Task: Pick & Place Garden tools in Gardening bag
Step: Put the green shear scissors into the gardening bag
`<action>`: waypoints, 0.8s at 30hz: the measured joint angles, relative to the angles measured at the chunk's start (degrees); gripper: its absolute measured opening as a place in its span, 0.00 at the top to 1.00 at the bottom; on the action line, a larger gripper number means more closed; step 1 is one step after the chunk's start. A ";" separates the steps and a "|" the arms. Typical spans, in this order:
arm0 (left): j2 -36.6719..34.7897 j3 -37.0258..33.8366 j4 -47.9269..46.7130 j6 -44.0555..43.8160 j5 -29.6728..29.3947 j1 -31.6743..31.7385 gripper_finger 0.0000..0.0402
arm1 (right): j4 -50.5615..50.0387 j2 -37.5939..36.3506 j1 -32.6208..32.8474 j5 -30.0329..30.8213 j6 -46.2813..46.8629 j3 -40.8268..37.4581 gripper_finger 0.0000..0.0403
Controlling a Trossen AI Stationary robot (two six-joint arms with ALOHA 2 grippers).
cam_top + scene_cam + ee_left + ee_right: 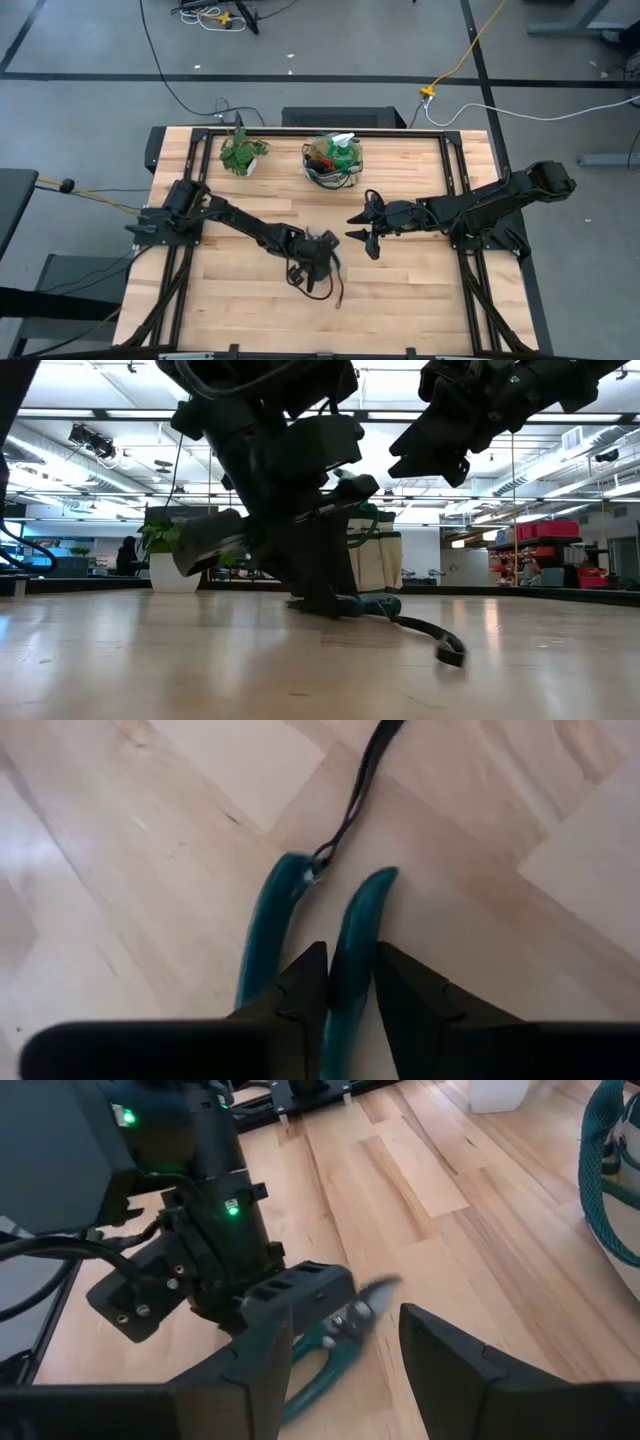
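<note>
Straddling one teal handle of the pruning shears [350, 950] flat on the desk [420, 290], my left claw [318, 262] stands part-open, not clamped, shears' long axis running straight ahead, right claw [366, 226] open nearby.

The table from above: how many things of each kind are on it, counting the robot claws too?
Potted plant: 1
Gardening bag, with a green spray bottle standing in it: 1
Pruning shears, lying on the wood with one handle between the left claw's fingers: 1
Robot claws, the left claw plus the right claw, open in the air: 2
Total: 5
</note>
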 joint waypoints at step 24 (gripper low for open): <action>-0.38 -0.13 0.50 -14.07 1.26 1.57 0.88 | -0.27 0.00 -0.01 0.00 0.01 0.00 0.54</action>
